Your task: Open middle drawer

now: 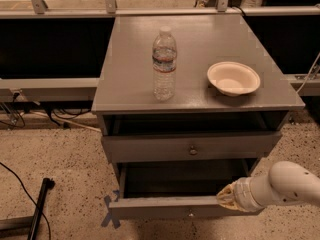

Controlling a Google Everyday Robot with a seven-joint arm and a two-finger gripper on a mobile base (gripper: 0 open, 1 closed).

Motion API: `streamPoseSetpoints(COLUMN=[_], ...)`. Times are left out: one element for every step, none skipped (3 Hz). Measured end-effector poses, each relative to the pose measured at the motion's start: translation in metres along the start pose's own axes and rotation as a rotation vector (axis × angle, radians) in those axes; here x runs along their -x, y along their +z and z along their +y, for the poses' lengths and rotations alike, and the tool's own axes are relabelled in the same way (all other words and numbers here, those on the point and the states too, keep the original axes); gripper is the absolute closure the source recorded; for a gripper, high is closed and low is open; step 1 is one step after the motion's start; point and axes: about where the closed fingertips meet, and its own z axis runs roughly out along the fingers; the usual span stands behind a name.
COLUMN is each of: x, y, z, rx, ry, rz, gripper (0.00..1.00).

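Reaching in from the lower right, the arm [289, 184] sets its gripper [226, 199] at the top edge of the pulled-out middle drawer [165, 208]; whether it is clamped there, I cannot tell. A bottle [164, 64] and a bowl [233, 78] stand apart on the surface [130, 79] above.

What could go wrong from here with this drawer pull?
1. The gripper sits at the right end of the middle drawer front, well off its centre. A pull from there might skew the drawer and jam it.
2. The water bottle stands upright on the cabinet top. A jerk could topple it toward the bowl.
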Motion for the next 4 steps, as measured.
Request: streamPoseSetpoints(x=[0.008, 0.006, -0.009, -0.009], y=[0.021, 0.043, 0.063, 0.062], z=[-0.022, -0.034, -0.046, -0.048], rx=[-0.037, -0.073, -0.087, -0.076], ry=[-0.019, 0.030, 0.029, 0.015], rz=[0.024, -0.074, -0.127, -0.056], gripper=[1.00, 1.00, 1.00, 1.00])
